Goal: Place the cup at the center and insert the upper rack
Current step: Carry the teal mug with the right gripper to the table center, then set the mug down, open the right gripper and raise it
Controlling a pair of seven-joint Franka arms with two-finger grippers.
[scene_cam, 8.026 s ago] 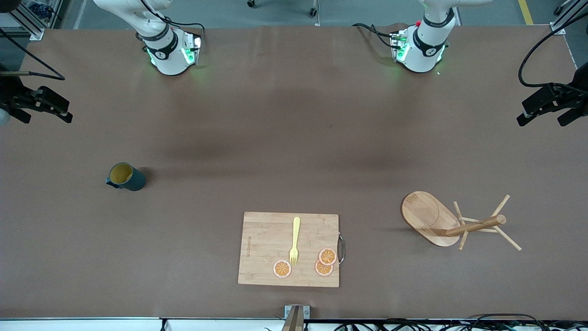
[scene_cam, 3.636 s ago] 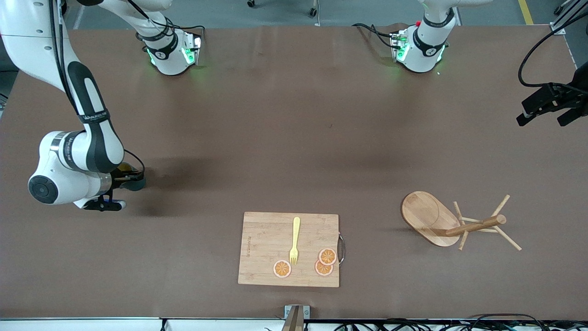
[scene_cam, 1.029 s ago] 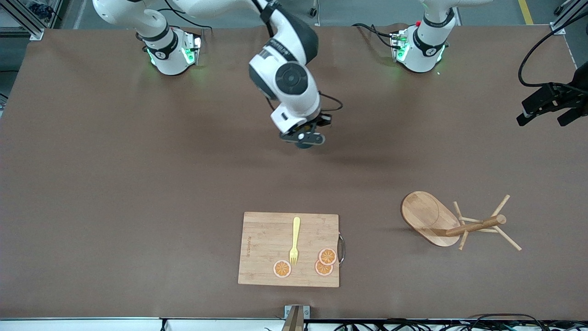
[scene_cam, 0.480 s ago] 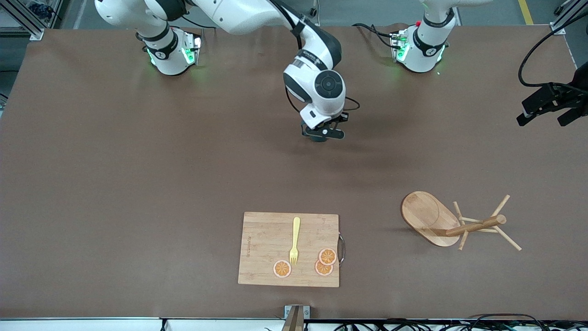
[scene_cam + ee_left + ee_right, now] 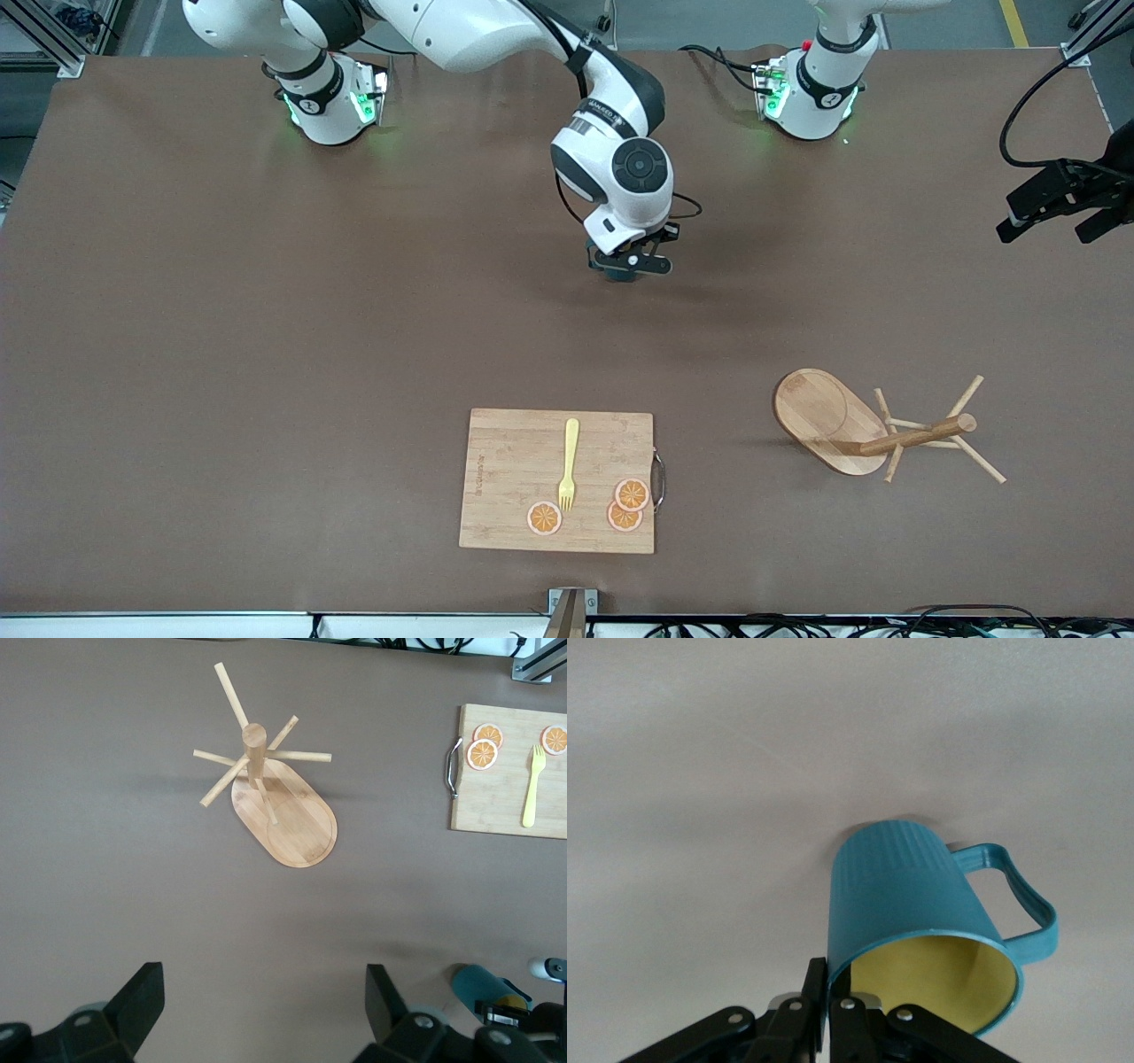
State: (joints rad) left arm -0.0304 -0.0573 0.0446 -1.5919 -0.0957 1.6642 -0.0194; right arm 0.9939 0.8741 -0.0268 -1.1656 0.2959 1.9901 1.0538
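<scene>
My right gripper [image 5: 625, 266] is over the middle of the table, shut on the rim of the cup [image 5: 620, 276], a dark teal mug that my hand mostly hides there. In the right wrist view the cup [image 5: 908, 895] shows its yellow inside and side handle, with one finger inside the rim and one outside at the right gripper [image 5: 830, 979]. Its bottom is at or just above the table; I cannot tell which. The upper rack [image 5: 828, 416], a wooden mug tree with pegs, stands toward the left arm's end. My left gripper [image 5: 1044, 236] waits open at that end, also seen in its wrist view [image 5: 263, 1010].
A bamboo cutting board [image 5: 509, 461] with a yellow fork [image 5: 568, 462] and three orange slices [image 5: 544, 517] lies near the front edge. The left wrist view shows the rack [image 5: 292, 815], the board [image 5: 496, 788] and the cup [image 5: 483, 983].
My right arm has carried the cup from the right arm's end to the table's middle. In the last second it has shifted slightly toward the left arm's end. The left arm has not moved.
</scene>
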